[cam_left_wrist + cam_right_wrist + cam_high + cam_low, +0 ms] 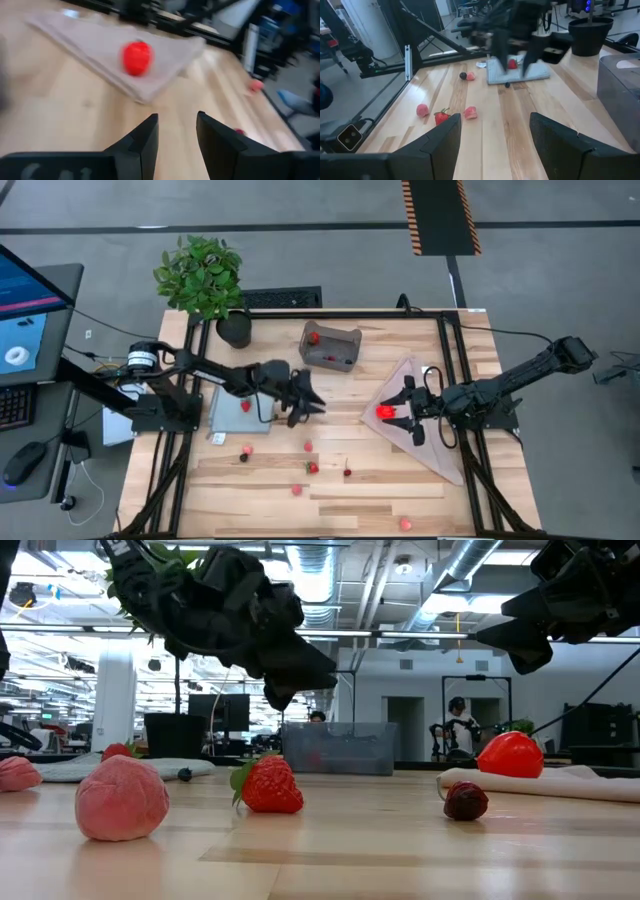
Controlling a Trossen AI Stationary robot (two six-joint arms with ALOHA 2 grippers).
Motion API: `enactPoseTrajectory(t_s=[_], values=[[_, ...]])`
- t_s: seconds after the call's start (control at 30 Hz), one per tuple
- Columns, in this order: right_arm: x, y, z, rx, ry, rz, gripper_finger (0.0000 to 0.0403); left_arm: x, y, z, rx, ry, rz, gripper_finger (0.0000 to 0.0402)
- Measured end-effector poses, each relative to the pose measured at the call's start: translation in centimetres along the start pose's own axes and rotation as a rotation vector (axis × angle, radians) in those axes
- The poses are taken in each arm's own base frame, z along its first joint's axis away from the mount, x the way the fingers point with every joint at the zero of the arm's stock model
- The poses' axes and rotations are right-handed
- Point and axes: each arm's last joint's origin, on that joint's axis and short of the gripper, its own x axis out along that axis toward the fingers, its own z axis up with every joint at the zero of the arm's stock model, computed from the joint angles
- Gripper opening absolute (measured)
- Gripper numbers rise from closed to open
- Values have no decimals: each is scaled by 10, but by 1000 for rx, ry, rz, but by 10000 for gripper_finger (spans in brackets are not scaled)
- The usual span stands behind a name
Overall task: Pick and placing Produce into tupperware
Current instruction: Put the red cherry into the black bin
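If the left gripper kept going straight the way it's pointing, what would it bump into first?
Probably the big red round fruit on the pale cloth. The left gripper, open and empty, points across bare wood toward it. The cloth's edge lies nearer, so a low path might touch that first; depth is unclear.

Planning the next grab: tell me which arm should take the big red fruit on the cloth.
Right, probably. The right gripper hangs open right beside the big red fruit; the left gripper is farther off, across bare table.
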Motion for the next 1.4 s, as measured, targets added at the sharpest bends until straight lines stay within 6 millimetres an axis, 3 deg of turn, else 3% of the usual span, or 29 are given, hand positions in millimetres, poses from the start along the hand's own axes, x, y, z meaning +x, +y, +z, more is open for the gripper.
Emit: enactPoseTrajectory(t_s=[0.3, 0.53, 0.7, 1.17, 1.4], values=[[0, 0, 0, -1, 4, -1, 260, 12, -34, -16, 3, 68, -24, 121], [1, -3, 1, 4, -3, -21, 260, 19, -67, -28, 101, 105, -122, 121], [1, -5, 1, 7, -5, -34, 260, 21, -80, -30, 91, 69, -38, 121], [1, -5, 1, 7, -5, -34, 260, 26, -83, -21, -11, 12, 47, 121], [1, -5, 1, 7, -7, -33, 260, 57, -75, -35, -28, 60, 28, 121]])
